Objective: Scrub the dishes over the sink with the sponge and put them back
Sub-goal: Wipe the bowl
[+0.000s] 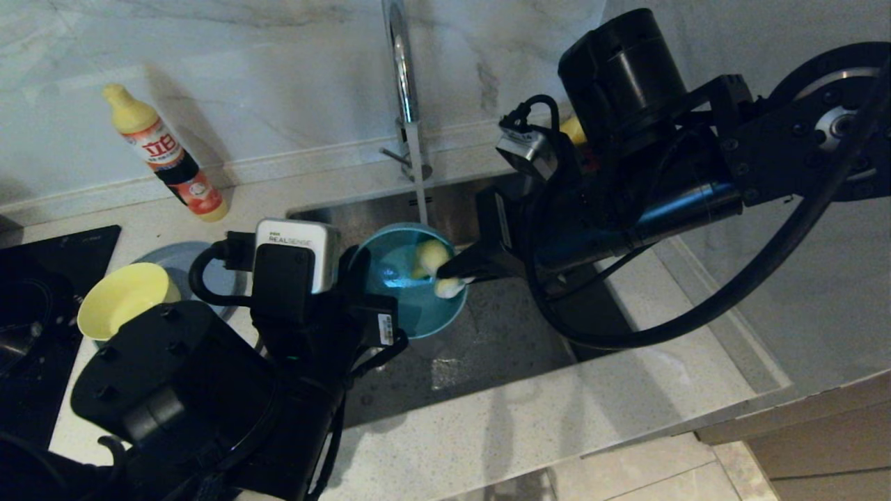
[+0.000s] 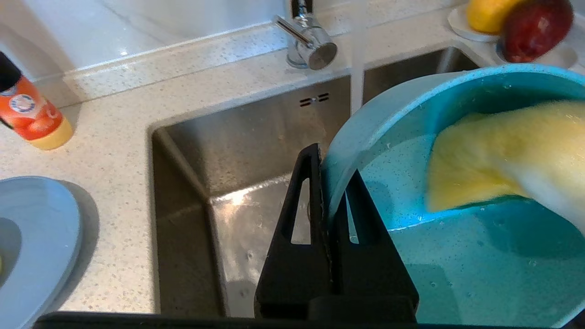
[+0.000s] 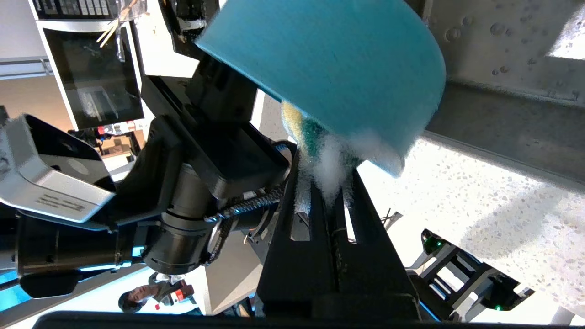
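Note:
Over the sink (image 1: pixel 501 341) the teal-blue bowl (image 1: pixel 407 306) hangs tilted, its opening facing up and away from the tap. My left gripper (image 2: pixel 330 171) is shut on the bowl's (image 2: pixel 457 265) rim, one finger outside and one inside. From the other side my right gripper (image 1: pixel 456 273) is shut on the sponge (image 1: pixel 433 259), whose yellow foam (image 2: pixel 498 160) presses against the bowl's inner wall. White suds cover the sponge (image 3: pixel 310 132) at the right fingertips (image 3: pixel 299 183), under the bowl's (image 3: pixel 338 68) outer wall. The yellow bowl (image 1: pixel 125 296) rests on the grey-blue plate (image 1: pixel 184 261) on the left counter.
A dish-soap bottle (image 1: pixel 167 156) stands by the back wall on the left. A dark hob (image 1: pixel 42 278) borders the plate (image 2: pixel 32 237). The chrome tap (image 1: pixel 407 90) rises behind the basin (image 2: pixel 247 137). A white saucer with fruit (image 2: pixel 516 27) sits at the back right corner.

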You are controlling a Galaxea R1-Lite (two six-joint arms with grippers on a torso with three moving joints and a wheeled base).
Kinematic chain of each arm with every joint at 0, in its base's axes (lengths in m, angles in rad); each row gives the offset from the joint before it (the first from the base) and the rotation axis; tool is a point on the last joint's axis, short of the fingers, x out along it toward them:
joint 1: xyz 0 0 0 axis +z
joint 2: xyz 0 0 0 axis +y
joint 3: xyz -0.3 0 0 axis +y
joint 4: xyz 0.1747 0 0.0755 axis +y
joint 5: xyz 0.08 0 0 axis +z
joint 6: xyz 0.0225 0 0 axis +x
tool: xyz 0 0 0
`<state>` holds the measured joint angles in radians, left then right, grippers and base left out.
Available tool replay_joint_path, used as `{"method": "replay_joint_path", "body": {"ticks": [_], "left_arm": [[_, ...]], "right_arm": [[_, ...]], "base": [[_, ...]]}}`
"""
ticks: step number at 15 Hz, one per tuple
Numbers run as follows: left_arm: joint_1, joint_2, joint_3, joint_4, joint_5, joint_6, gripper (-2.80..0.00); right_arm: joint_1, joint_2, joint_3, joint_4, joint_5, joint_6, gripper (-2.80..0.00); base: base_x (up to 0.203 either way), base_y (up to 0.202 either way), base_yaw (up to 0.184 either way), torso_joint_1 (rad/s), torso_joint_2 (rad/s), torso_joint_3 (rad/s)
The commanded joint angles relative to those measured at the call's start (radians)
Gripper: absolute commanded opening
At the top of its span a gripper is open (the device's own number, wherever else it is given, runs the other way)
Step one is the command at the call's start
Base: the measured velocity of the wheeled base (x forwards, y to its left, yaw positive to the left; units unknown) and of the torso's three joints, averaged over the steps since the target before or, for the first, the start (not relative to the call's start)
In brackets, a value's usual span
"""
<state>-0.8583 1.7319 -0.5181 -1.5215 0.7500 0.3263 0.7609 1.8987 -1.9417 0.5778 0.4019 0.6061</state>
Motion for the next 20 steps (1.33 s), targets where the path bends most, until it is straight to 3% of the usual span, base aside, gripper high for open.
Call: {"method": "replay_joint_path", "body": {"ticks": [1,6,12,20], "left_arm": [[-0.003,0.006,0.001,-0.009,0.005,0.0,-2.8],[-0.007,0.003,0.012,-0.009,0.005,0.0,-2.8],[0.007,0.001,-0.019,-0.009,0.008,-0.006,-2.8],[0.089,0.007,-0.092,-0.009,0.007,-0.006,-2.8]], "right_arm": [[0.0,0.003,0.001,-0.011,0.005,0.003,-2.8],[-0.015,-0.023,0.003,-0.022,0.005,0.003,-2.8],[-0.016,-0.04,0.007,0.063,0.006,0.007,-2.8],[0.0,-0.081,0.013,0.138,0.006,0.001,-2.8]], "base": [[0.0,0.0,0.0,0.0,0.0,0.0],[0.0,0.0,0.0,0.0,0.0,0.0],[0.0,0.0,0.0,0.0,0.0,0.0],[0.0,0.0,0.0,0.0,0.0,0.0]]}}
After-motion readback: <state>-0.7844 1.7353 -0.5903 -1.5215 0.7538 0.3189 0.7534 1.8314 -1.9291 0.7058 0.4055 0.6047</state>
